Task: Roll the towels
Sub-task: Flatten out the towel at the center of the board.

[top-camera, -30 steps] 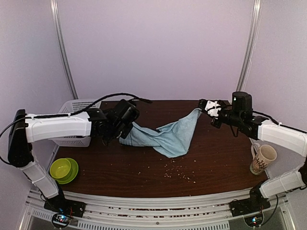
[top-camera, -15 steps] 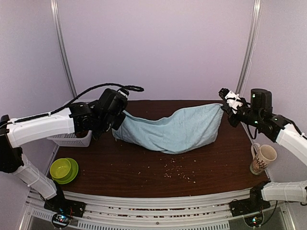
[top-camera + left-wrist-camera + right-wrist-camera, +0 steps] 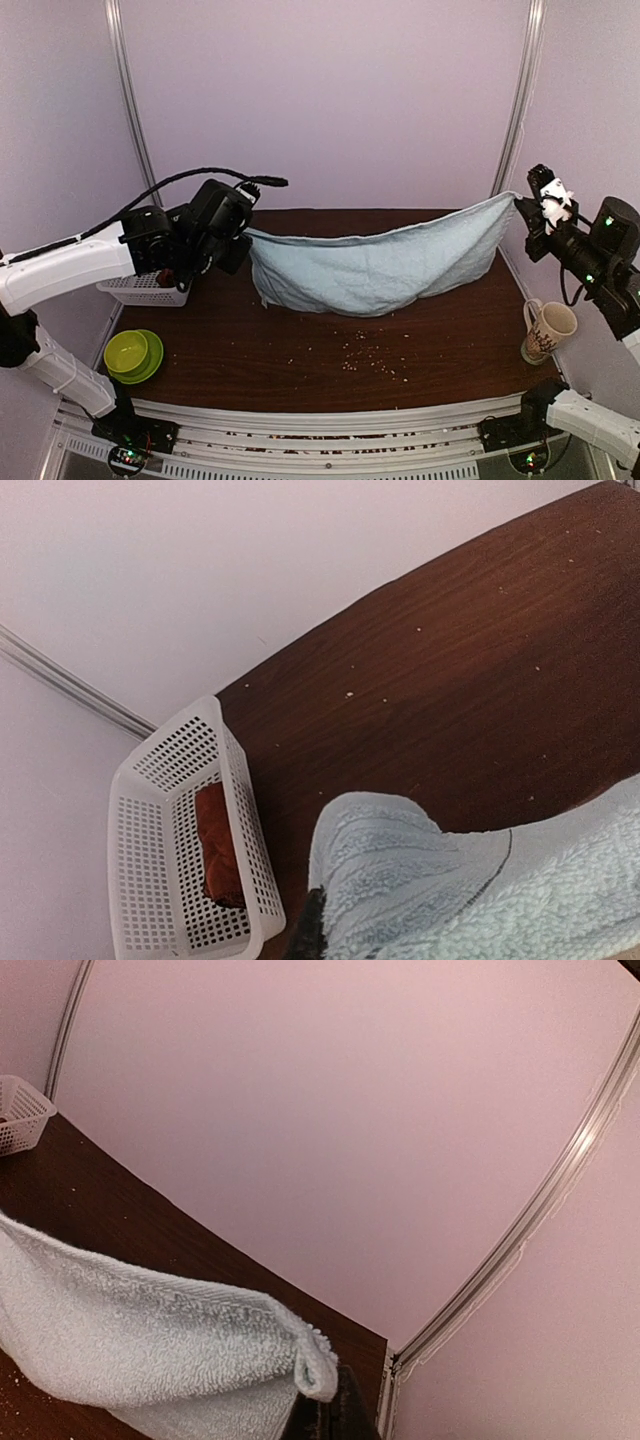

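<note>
While it hangs in the air between the two arms, the light-blue towel (image 3: 375, 265) is stretched wide over the back half of the desk (image 3: 300, 370). Its top edge is almost straight and its middle sags down in a soft curve. The lowest part comes very near to the wood, but I cannot tell if it touches.

The left fingers (image 3: 305, 938) are clenched on the left top corner of this towel. In the left wrist view the cloth is bunched over the dark fingertip. The right fingers (image 3: 345, 1410) are pinched on the right top corner, and this end is held higher than the left one.

The left arm (image 3: 70, 265) reaches in from the left side with its white forearm nearly level, and its wrist is turned toward the middle of the desk. It passes just above the white basket (image 3: 150, 290). The right arm (image 3: 600, 265) is raised at the right edge of the desk, with its wrist pointing up and inward.

The red towel (image 3: 215, 845) lies inside the basket, at the back left of the desk.

A green bowl (image 3: 133, 353) stands at the front left and a mug (image 3: 547, 330) at the right edge. Small crumbs (image 3: 365, 355) are scattered on the wood in front of the hanging towel.
</note>
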Motion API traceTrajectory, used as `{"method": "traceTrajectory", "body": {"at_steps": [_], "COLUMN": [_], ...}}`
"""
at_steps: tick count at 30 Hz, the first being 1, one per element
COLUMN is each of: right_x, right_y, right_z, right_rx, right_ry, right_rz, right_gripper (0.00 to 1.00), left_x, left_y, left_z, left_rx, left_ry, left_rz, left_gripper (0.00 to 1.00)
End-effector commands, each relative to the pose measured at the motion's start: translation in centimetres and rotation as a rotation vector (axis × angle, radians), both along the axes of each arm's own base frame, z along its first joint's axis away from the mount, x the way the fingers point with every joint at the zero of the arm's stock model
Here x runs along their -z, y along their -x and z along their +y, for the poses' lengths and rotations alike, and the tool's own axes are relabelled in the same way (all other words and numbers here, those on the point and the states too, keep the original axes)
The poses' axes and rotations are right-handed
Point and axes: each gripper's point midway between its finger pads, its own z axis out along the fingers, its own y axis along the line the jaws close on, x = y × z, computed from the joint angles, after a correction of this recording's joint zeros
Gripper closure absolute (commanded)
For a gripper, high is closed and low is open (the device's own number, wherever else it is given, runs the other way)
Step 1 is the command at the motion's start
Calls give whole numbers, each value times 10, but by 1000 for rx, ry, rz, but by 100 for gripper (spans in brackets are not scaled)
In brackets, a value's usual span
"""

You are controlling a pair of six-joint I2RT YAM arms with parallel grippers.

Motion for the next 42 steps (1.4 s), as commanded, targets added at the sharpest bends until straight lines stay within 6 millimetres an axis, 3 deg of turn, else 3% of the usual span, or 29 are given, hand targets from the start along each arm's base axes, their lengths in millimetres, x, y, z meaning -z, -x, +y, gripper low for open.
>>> {"method": "traceTrajectory", "body": {"at_steps": [1, 6, 11, 19, 25, 29, 32, 35, 36, 37, 40, 42], "right_x": [15, 46, 77, 100, 117, 125, 134, 143, 145, 147, 151, 153], "right_y": [-9, -36, -62, -72, -75, -76, -79, -81, -82, -82, -83, -85], "right_z": [-14, -29, -41, -60, -62, -61, -60, -61, -61, -61, -59, -58], "right_rx": [90, 226, 352, 473, 489, 485, 489, 498, 498, 496, 490, 487], "right_ry": [-8, 13, 79, 164, 187, 196, 214, 229, 232, 233, 235, 236], "right_rz": [18, 84, 181, 215, 259, 278, 305, 330, 335, 339, 350, 359], "right_gripper": [100, 100, 100, 100, 100, 100, 100, 100, 100, 100, 100, 100], "left_x": [-4, 20, 69, 143, 225, 249, 246, 222, 209, 196, 154, 127], "left_y": [14, 10, -3, 10, 10, -2, -11, -13, -13, -14, -13, -15], "left_z": [-10, -34, -71, -135, -148, -157, -173, -174, -171, -166, -150, -137], "left_rx": [75, 160, 252, 509, 407, 317, 311, 324, 327, 322, 331, 317], "left_ry": [60, -19, -139, -62, -35, -1, 45, 101, 121, 138, 189, 212], "left_rz": [52, 130, 247, 400, 569, 582, 572, 509, 477, 437, 315, 215], "left_gripper": [100, 100, 100, 100, 100, 100, 100, 98, 88, 69, 53, 26]}}
